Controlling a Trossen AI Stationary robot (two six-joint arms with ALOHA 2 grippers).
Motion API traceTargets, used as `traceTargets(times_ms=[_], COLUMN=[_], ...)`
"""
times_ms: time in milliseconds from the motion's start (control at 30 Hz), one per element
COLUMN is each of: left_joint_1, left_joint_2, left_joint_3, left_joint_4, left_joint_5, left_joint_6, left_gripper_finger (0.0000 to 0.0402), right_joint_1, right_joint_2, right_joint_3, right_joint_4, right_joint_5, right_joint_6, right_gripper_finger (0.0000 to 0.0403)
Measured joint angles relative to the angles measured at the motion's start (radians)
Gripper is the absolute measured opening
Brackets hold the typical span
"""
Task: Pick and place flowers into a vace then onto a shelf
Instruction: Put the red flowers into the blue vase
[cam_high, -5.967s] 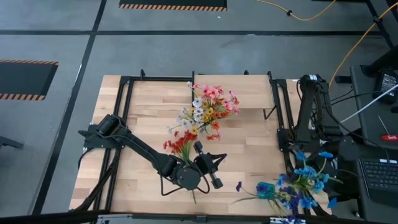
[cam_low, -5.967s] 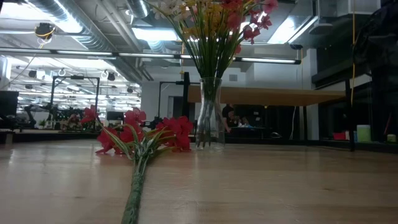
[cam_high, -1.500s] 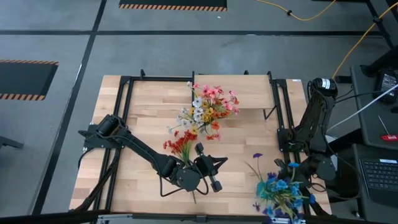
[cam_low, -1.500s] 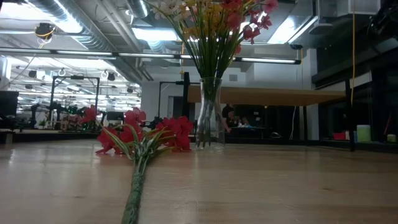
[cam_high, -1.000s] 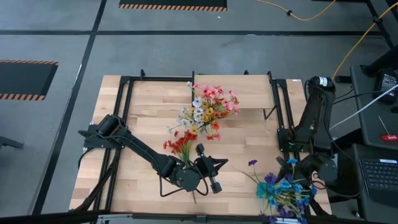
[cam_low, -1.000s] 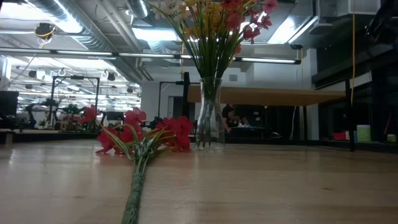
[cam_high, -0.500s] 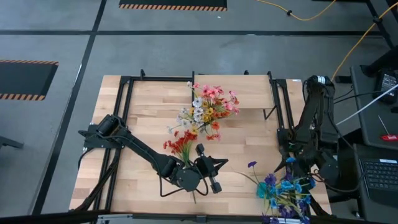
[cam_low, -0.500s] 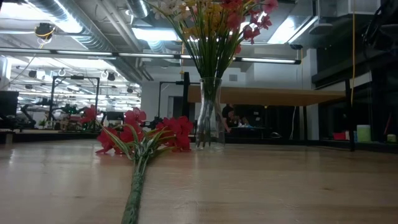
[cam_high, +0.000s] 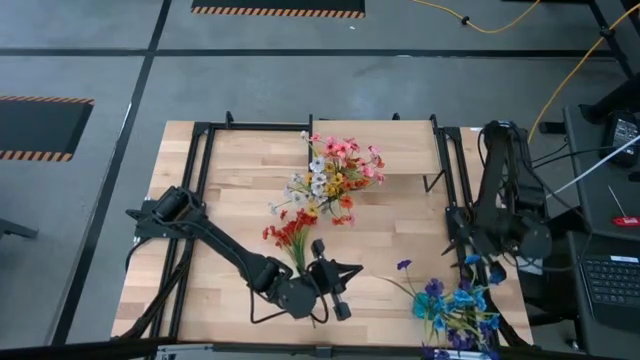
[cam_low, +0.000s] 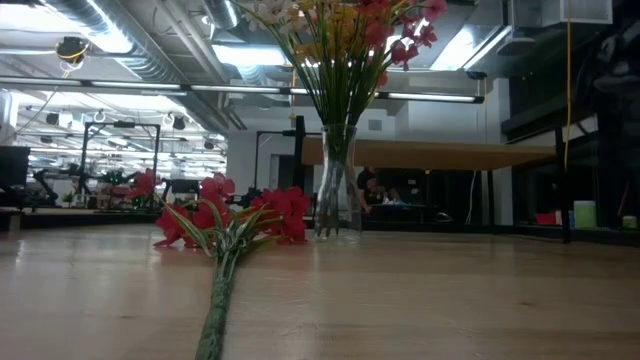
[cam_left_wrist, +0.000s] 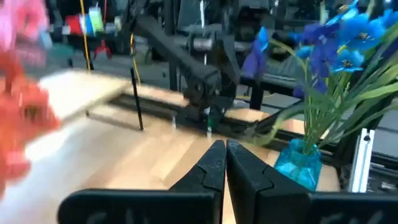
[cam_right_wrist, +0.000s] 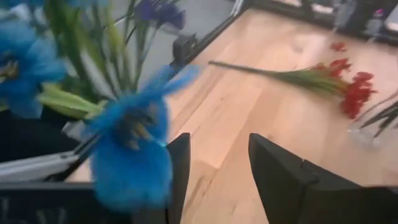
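Fingers of the left gripper (cam_left_wrist: 225, 163) are pressed together beside the red flowers (cam_high: 290, 234) lying on the table (cam_high: 400, 240); right gripper (cam_right_wrist: 214, 171) hangs parted by the blue flowers (cam_high: 455, 305)

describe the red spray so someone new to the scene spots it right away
On the butcher-block tabletop, look toward the near middle, under the left claw. The red spray lies flat there, its stem pointing at the near edge. Unlike the mixed bunch standing in the clear vase and the blue flowers at the right, it is all red and lying down.
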Motion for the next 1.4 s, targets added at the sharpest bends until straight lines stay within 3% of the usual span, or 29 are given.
traceTargets(times_ms=[367,500,767,900,1167,1400], left_joint_1=[0.015,0.037,0.099,0.114,0.085,0.051], left_joint_2=[0.000,0.000,0.000,0.000,0.002,0.016], left_joint_3=[0.000,0.000,0.000,0.000,0.000,0.001], left_joint_4=[-0.542,-0.684,-0.900,-1.015,-1.115,-1.119], left_joint_5=[0.020,0.181,0.534,0.659,0.658,0.621], left_joint_6=[-0.734,-0.941,-1.184,-1.333,-1.542,-1.585], left_gripper_finger=[0.0032,0.0021,0.0003,0.0002,0.0003,0.0008], right_joint_1=[-0.001,-0.001,-0.001,-0.001,-0.001,-0.001], right_joint_2=[-0.079,-0.079,-0.079,-0.079,-0.079,-0.079], right_joint_3=[0.000,0.000,0.000,0.000,0.000,0.000], right_joint_4=[-0.012,-0.013,-0.013,-0.013,-0.013,-0.014], right_joint_5=[0.032,0.032,0.031,0.031,0.032,0.032], right_joint_6=[0.010,0.010,0.010,0.009,0.007,0.007], right_gripper_finger=[0.0151,0.0151,0.0151,0.0151,0.0151,0.0151])
